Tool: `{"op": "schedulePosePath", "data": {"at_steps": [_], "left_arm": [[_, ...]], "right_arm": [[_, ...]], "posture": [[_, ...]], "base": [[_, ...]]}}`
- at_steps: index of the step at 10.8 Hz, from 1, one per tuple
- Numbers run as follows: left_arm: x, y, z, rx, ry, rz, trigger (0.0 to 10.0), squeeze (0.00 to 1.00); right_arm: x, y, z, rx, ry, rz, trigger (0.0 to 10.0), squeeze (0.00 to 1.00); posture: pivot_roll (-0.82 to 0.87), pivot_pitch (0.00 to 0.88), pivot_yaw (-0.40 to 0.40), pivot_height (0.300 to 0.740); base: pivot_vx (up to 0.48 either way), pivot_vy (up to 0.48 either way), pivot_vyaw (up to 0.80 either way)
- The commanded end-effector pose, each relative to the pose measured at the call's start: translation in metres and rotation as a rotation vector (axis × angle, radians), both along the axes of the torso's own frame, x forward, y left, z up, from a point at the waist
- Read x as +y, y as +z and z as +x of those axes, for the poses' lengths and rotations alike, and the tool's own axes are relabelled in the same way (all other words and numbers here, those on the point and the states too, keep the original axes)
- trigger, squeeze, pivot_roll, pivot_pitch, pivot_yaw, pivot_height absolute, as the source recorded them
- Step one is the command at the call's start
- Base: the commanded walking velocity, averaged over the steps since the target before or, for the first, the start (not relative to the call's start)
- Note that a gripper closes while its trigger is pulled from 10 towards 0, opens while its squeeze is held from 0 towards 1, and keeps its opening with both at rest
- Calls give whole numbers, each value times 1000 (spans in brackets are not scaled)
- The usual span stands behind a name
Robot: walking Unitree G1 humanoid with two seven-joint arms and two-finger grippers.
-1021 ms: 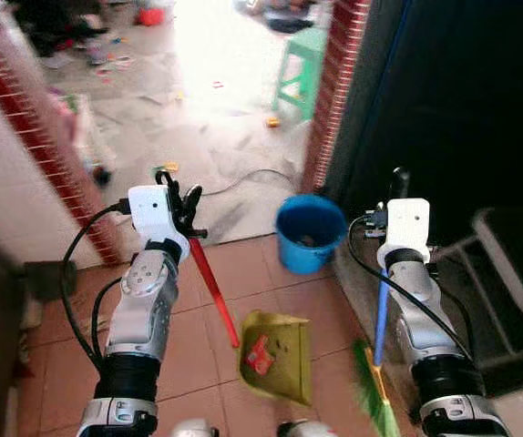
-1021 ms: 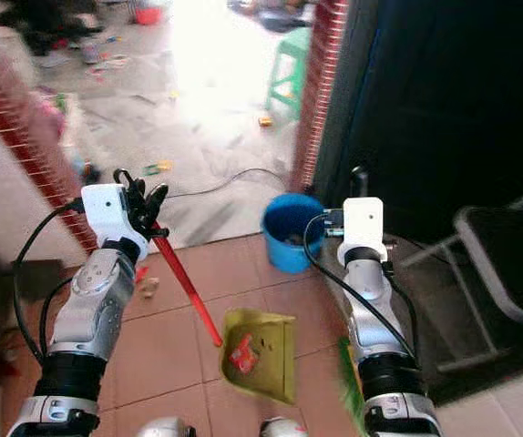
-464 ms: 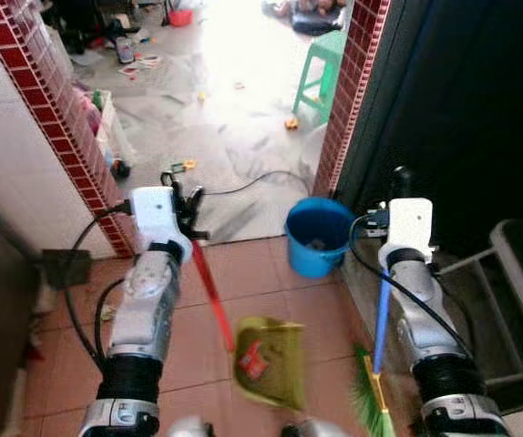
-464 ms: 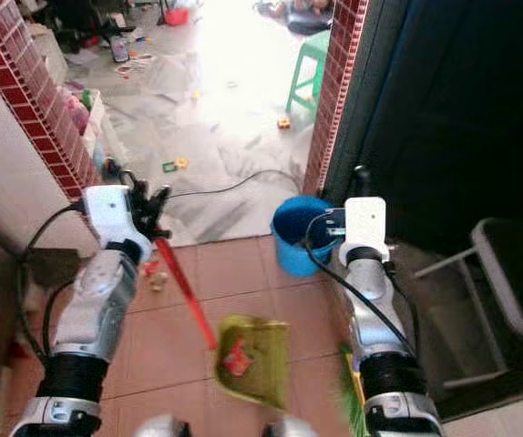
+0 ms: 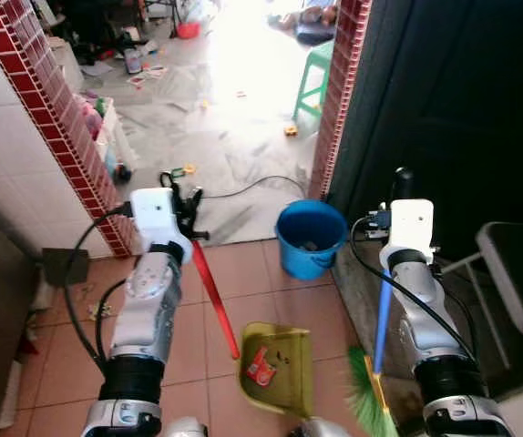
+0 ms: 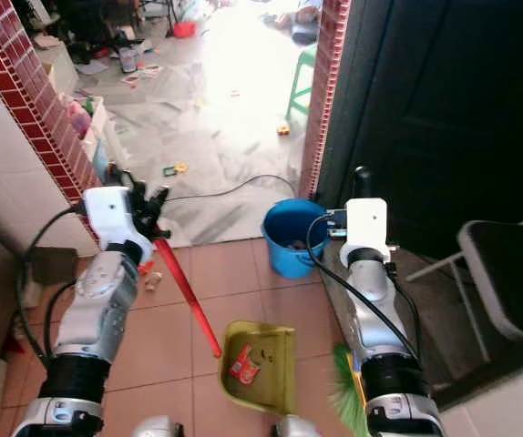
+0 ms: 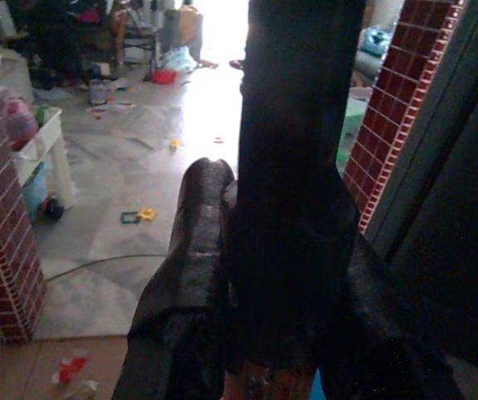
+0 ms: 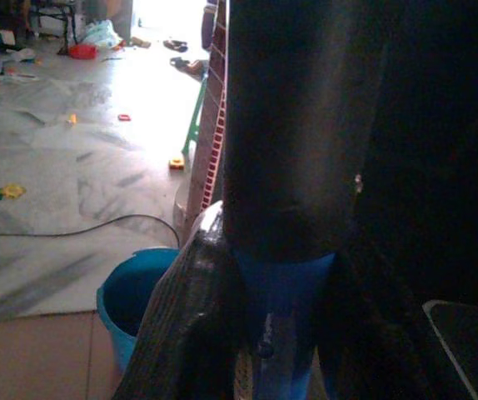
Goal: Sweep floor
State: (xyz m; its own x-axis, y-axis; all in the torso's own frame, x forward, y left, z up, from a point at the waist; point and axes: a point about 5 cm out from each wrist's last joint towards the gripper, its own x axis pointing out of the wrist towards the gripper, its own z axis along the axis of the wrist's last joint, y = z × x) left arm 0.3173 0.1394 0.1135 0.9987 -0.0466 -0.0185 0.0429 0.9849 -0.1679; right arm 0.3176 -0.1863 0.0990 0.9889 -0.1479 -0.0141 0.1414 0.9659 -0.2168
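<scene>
Left gripper (image 5: 187, 202), left of centre in the head view: black fingers clamped shut around the top of a thin red handle (image 5: 214, 294). The handle is a straight rigid rod running down and toward frame centre to one dustpan (image 5: 279, 366), olive-yellow plastic, tray-shaped with a raised rim, resting on the floor at bottom centre. One red scrap (image 5: 261, 370) lies inside it.

Right gripper (image 5: 402, 182), right of centre: fingers closed on the dark grip of one broom handle (image 5: 383, 314), a smooth blue rod that drops to a fan of green bristles (image 5: 365, 407) at the bottom edge, just right of the dustpan.

One round blue plastic bucket (image 5: 307, 238) stands at centre, between the two arms, on square terracotta tiles (image 5: 254, 271) with pale grout. Behind it, grey marbled flooring (image 5: 234, 159), glossy, crossed by one black cable (image 5: 260, 185). One green plastic stool (image 5: 311, 78) at upper centre. Two doorway posts faced in small red glazed tiles, one upper left (image 5: 45, 102), one upper centre-right (image 5: 341, 84).
</scene>
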Motion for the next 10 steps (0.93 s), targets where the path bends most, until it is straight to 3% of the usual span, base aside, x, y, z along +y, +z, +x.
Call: {"op": "schedulePosePath", "data": {"at_steps": [1, 3, 5, 6, 9, 10], "left_arm": [[8, 16, 5, -72, 31, 7, 10000, 0], [18, 30, 12, -112, 76, -3, 10000, 0], [28, 73, 23, -235, 129, -67, 10000, 0], [30, 108, 28, -337, 131, -108, 10000, 0], [35, 159, 34, -486, 141, -177, 10000, 0], [34, 166, 34, -507, 143, -189, 10000, 0]], "right_arm": [[4, 9, 4, -39, 21, -5, 10000, 0], [4, 9, 4, -38, 20, -2, 10000, 0], [2, 7, 3, -31, 18, -5, 10000, 0], [3, 6, 4, -27, 23, -5, 10000, 0], [6, 6, 7, -20, 28, 1, 10000, 0], [6, 6, 7, -20, 30, 0, 10000, 0]], "posture": [[-60, 0, 16, 740], [-59, 0, 13, 740], [-58, 0, 7, 740], [-55, 0, 5, 740], [-53, 0, 3, 740], [-54, 0, 3, 740]], "base": [[0, 0, 0], [0, 0, 0], [0, 0, 0], [0, 0, 0], [0, 0, -429], [281, 0, -550]]}}
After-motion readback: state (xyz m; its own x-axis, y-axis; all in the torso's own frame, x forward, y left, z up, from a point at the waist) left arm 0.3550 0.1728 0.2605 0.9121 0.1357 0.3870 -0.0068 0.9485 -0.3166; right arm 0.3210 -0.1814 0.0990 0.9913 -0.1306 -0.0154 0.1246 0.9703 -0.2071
